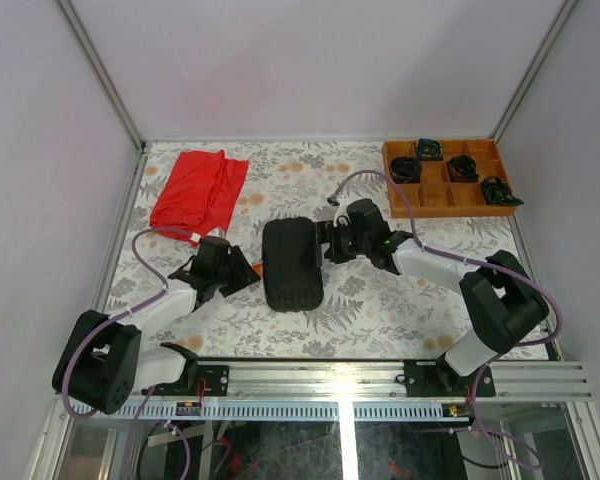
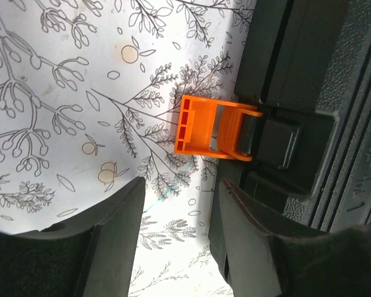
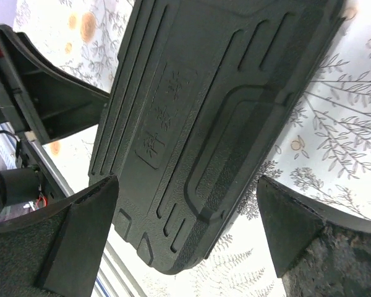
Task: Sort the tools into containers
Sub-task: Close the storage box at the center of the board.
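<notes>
Looking down from the top camera, the black tool case (image 1: 292, 265) is lying shut near the middle of the floral-patterned desk (image 1: 380, 310), its long side running away from the arm bases. The left hand (image 1: 244, 274) is hovering just beside the case's left edge, where a speck of orange is showing. The right hand (image 1: 327, 243) is hanging at the case's right edge, near its far end. A red cloth (image 1: 198, 190) is lying crumpled at the far left, well apart from the case. An orange-brown wooden tray (image 1: 440, 210) is sitting in the far right corner, holding black coiled bundles (image 1: 463, 167) in several of its compartments.

Moving to the left wrist camera, the hand is standing spread, its two fingers (image 2: 111, 241) framing bare desk with nothing pinched between them. Just beyond the fingertips, the orange latch (image 2: 213, 130) is sticking out from the case's edge over the desk, apart from both fingers.

Turning to the right wrist camera, the hand is standing spread wide, with one finger (image 3: 68, 241) on each side of the case's rounded end and neither clearly touching it. The lid is showing moulded ribs and an embossed panel (image 3: 161, 120) carrying raised characters, too faint to read
</notes>
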You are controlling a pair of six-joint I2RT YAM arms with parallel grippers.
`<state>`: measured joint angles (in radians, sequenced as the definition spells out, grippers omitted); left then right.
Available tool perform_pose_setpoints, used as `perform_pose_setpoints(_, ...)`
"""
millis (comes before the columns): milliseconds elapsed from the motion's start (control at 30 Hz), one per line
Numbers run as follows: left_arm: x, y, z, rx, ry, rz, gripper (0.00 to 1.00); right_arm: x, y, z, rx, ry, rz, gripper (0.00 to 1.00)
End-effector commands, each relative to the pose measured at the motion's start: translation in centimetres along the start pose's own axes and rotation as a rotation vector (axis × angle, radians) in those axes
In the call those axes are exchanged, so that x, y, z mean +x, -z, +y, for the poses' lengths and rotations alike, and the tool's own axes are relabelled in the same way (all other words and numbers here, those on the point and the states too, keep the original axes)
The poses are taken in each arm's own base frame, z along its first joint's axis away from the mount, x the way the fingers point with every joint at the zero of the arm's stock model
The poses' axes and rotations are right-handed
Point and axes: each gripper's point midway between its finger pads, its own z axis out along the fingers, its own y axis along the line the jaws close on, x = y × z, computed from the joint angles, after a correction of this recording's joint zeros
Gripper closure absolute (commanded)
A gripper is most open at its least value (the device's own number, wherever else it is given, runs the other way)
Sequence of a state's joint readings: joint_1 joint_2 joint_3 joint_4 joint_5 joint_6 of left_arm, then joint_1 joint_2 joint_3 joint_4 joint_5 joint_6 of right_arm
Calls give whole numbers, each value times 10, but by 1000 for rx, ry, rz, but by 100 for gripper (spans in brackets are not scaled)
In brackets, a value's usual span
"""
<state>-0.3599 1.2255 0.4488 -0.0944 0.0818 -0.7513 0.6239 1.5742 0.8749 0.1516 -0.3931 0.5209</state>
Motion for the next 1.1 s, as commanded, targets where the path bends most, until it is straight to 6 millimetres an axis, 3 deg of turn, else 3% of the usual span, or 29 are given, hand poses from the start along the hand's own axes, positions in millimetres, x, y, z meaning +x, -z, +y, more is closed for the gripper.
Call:
perform_pose_setpoints(0, 2, 9, 6, -23, 17, -18, 49, -15, -13, 19, -32, 50, -32, 1)
perform_pose_setpoints(133, -3, 16, 1, 13, 29, -57, 47, -13, -23, 19, -31, 31, -15, 1)
perform_pose_setpoints(200, -3, 18, -4, 43, 24, -63, 43, -6, -32, 9, -4, 11, 10, 1)
perform_pose_setpoints(400, -9, 26, -20, 130, 15, -92, 21, 5, -46, -18, 104, -24, 43, 0)
perform_pose_setpoints(433, -9, 26, -22, 136, 13, -94, 9, 8, -48, -23, 120, -27, 56, 1)
perform_pose_setpoints(500, -11, 25, -24, 140, 12, -92, 3, 17, -50, -33, 163, -28, 95, 2)
perform_pose_setpoints(700, -13, 19, -35, 174, 39, -71, 0, 43, -50, -52, 222, -17, 187, 12)
perform_pose_setpoints(1067, -25, 27, -68, 334, 59, -107, 0, 55, -45, -59, 238, 0, 224, 16)
